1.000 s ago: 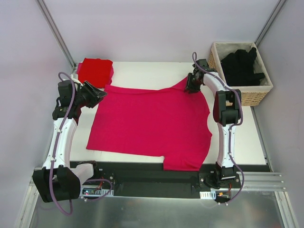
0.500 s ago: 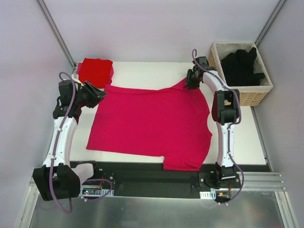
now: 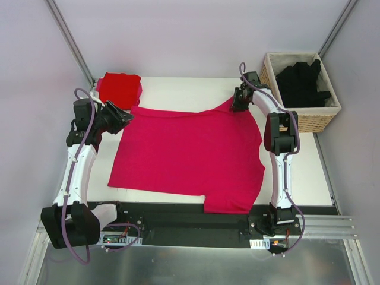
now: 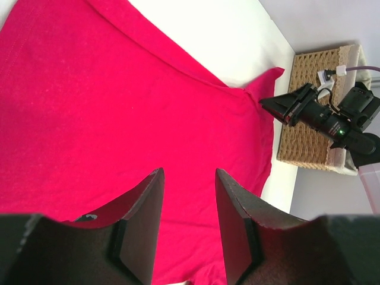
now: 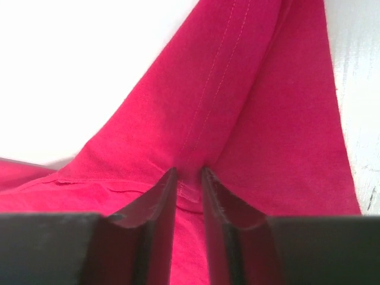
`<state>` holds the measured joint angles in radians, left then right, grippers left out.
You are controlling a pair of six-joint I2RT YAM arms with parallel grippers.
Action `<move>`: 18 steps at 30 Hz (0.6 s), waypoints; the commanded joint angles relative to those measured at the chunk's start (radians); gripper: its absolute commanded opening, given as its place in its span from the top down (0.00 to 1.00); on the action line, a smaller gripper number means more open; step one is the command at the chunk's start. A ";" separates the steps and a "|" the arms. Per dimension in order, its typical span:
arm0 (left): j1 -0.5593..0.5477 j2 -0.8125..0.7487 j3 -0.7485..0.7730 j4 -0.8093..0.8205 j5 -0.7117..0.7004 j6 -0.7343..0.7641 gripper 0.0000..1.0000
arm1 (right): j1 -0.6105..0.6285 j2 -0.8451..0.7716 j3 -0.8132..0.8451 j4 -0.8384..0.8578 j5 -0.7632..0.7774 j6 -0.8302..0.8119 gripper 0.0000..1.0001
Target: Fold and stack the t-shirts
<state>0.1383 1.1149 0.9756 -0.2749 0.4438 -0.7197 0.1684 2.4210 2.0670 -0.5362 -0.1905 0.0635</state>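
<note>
Top external view: shows the pink shirt point(image 3: 190, 154) spread flat on the table point(image 3: 184, 88), reaching from just under the left gripper point(image 3: 126, 117) across to the right gripper point(image 3: 236, 104). Shows the left arm bent at the elbow and angled inward, wrist tipped down over the shirt's far left corner. Right arm stretched long up the right side, forearm leaning inward, wrist dipped to a peaked-up sleeve. Folded red shirt point(image 3: 119, 89) just behind the left jaws; basket point(image 3: 317, 116) of black shirts point(image 3: 301, 80) behind and to the outside of the right jaws.

Left wrist view: jaws parted, nothing between them, pink cloth lying flat beneath and ahead of the tips. No hold on this side, hence the likeliest trouble: lifting with the right alone, dragging the shirt askew and bunching it instead of folding it square. Possible too: closing down on bare table beside the edge, or scooping the two layers unevenly.

Right wrist view: jaws set close together on a narrow ridge of cloth along a stitched seam, sleeve tenting up into the gap. Seemingly a grip, though a thin one. Risk of slipping free under pull, given so small a bite. Risk also of catching only the upper layer and leaving the lower one behind on the table. Worth minding the basket close behind these jaws: easy to knock on a backward swing.
</note>
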 commanded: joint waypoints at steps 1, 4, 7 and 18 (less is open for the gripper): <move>-0.002 0.011 0.035 0.013 0.018 0.026 0.61 | 0.008 -0.014 0.018 -0.024 -0.001 -0.004 0.79; -0.002 0.013 0.038 0.013 0.018 0.031 0.61 | 0.008 -0.008 0.024 -0.021 -0.009 0.012 0.91; -0.002 0.016 0.044 0.013 0.018 0.040 0.61 | 0.011 -0.005 0.024 0.002 -0.018 0.028 0.98; -0.002 0.011 0.044 -0.004 0.004 0.049 0.61 | 0.017 -0.033 -0.035 0.475 -0.165 0.096 0.99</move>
<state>0.1383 1.1301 0.9813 -0.2764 0.4442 -0.6918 0.1707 2.4119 1.9724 -0.2867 -0.2584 0.1139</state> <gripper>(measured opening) 0.393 0.013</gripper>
